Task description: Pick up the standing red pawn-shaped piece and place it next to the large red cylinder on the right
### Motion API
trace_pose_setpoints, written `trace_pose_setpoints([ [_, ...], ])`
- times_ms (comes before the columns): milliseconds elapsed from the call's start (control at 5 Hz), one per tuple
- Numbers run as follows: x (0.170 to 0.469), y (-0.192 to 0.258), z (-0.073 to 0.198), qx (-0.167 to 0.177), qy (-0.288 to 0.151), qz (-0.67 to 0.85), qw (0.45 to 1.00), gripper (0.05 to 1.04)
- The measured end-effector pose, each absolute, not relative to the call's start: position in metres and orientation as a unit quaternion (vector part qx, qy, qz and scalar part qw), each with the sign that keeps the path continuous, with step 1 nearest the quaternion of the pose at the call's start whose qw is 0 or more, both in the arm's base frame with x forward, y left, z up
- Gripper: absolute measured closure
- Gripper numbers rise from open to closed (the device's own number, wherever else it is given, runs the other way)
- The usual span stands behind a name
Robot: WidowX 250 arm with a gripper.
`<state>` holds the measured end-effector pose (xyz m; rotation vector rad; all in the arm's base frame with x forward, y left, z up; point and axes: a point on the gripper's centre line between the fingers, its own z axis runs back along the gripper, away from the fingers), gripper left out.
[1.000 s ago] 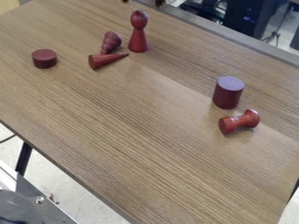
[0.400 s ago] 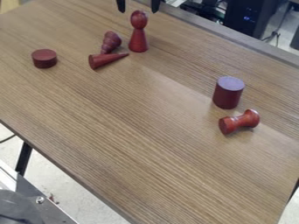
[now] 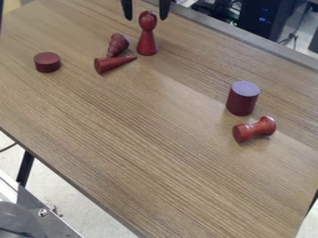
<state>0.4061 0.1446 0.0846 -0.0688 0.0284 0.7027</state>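
Observation:
At the top edge of the camera view my gripper [image 3: 146, 17] hangs open, one black finger to either side of the head of a red peg figure [image 3: 147, 39]. That figure stands upright, and I cannot tell whether the fingers touch it. Left of it lie a ridged red cone [image 3: 117, 45] and a smooth red cone [image 3: 112, 63], close together. A flat red disc [image 3: 47, 62] rests further left. On the right a dark red cylinder [image 3: 241, 98] stands upright, and a red spool-shaped piece [image 3: 254, 129] lies on its side just below it.
All the pieces are on a wooden table [image 3: 149, 139]. Dark computer equipment [image 3: 261, 21] is behind its far edge. A metal bracket [image 3: 42, 213] is at the lower left, below the table's near edge. A dark strip shows at the top left corner.
My gripper has come into view from the top edge and moved slightly down toward the peg figure's head. A dark strip has appeared at the top left. The red pieces have not moved.

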Motion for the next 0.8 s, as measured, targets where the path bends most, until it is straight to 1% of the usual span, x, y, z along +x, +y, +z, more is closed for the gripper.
trace_pose_setpoints([
  [400, 0.4033, 0.141, 0.0754, -0.039, 0.021, 0.346, 0.937, 0.084],
  [600, 0.4023, 0.1405, 0.0708, -0.037, 0.021, 0.343, 0.938, 0.111],
  [800, 0.4052, 0.1376, 0.069, -0.041, 0.014, 0.334, 0.941, 0.38],
])
